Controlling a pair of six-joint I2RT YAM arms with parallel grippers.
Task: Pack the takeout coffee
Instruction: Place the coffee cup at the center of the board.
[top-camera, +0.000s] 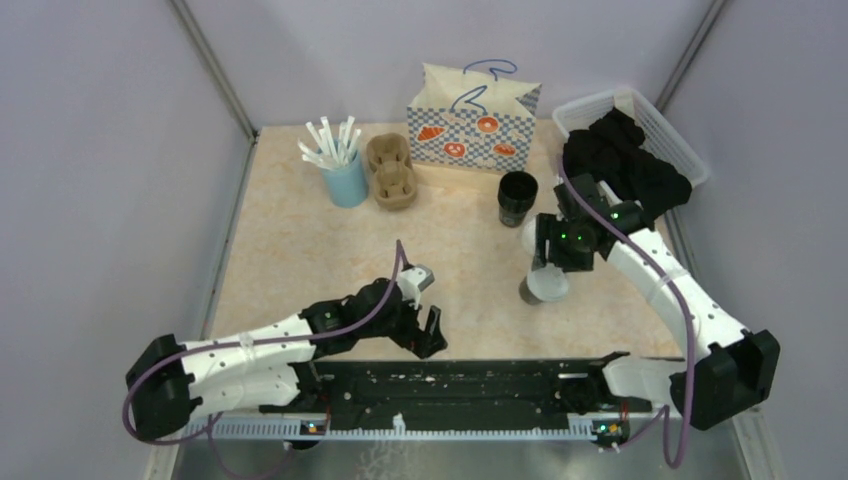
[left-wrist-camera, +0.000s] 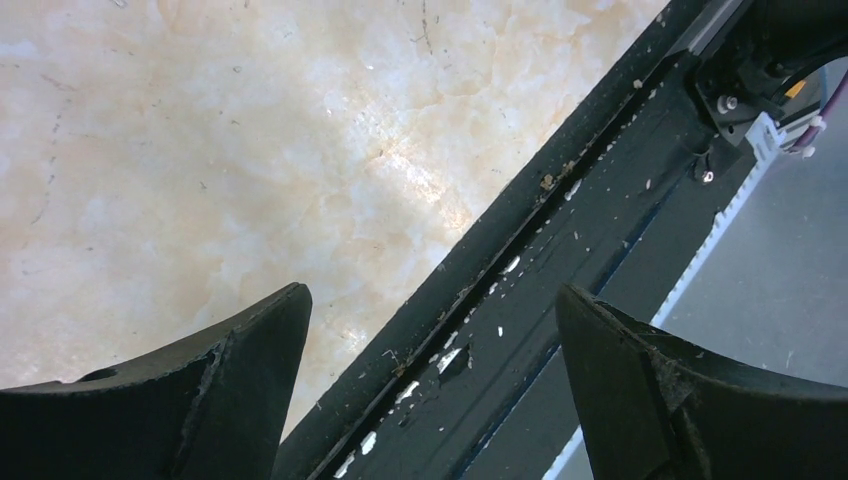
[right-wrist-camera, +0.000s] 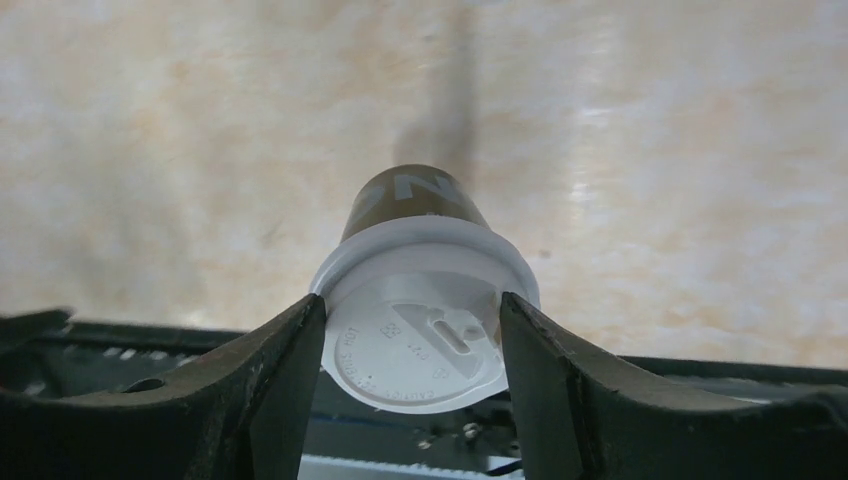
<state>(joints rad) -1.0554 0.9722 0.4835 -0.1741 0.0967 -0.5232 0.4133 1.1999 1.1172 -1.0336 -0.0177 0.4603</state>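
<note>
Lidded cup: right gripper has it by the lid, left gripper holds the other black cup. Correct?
One part is wrong. The right gripper does clamp the lidded cup at its lid, but the left gripper holds nothing. The left wrist view shows it open and empty over the table at its near edge. The other black cup stands alone near the paper bag.

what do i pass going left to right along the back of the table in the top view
light-blue cup of straws → brown pulp cup carrier → checked paper bag → white basket
</note>
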